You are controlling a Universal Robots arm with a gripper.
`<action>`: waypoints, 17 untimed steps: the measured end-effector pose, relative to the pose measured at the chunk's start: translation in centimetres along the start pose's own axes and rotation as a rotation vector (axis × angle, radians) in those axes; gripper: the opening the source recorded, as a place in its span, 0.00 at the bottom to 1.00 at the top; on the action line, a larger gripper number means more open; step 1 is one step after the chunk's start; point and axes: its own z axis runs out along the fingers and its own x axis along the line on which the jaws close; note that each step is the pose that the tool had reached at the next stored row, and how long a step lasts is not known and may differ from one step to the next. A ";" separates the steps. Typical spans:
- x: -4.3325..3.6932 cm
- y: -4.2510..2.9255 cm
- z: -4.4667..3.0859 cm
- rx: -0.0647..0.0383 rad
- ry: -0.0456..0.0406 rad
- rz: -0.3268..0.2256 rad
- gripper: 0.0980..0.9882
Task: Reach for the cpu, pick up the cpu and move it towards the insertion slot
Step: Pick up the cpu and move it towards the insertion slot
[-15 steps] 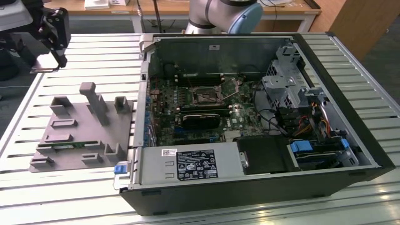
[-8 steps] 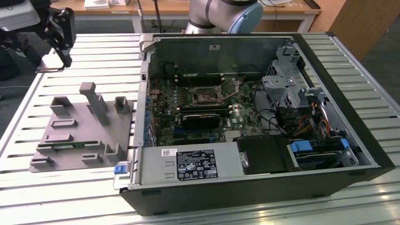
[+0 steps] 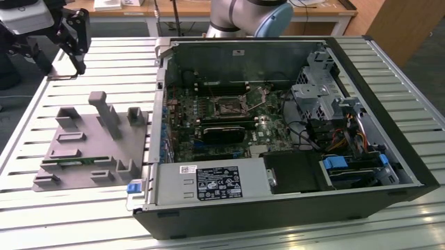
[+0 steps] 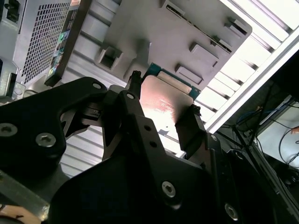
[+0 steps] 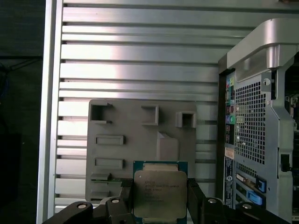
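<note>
Your fingers (image 5: 195, 199) stand wide apart and pinch the cpu (image 5: 160, 196) by two opposite edges, so the chip is off the counter (image 3: 111, 57) and in your grasp. In the first wrist view its silvery lid with the pale rim faces the camera. In the second wrist view the same face shows a pinkish sheen between the two black fingers. In the exterior view the fingers hang at about ten o'clock from the insertion slot (image 3: 228, 107) and well apart from it, out over the slatted counter beyond the open computer case (image 3: 243, 60). The slot sits in the green board near the middle of the case, with a larger black block just beside it at six o'clock. A grey fixture plate (image 3: 90, 151) lies on the counter at nine o'clock from the case, just beside its wall, and the fingers are at about twelve o'clock from that plate. A narrow green memory stick (image 3: 70, 162) rests in one of the plate's grooves.
</note>
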 end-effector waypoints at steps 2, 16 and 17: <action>-0.19 0.00 0.01 0.000 -0.0002 0.000 0.50; -1.61 -0.01 0.00 0.000 -0.0001 0.000 0.50; -1.74 -0.02 0.00 0.000 -0.0001 0.000 0.50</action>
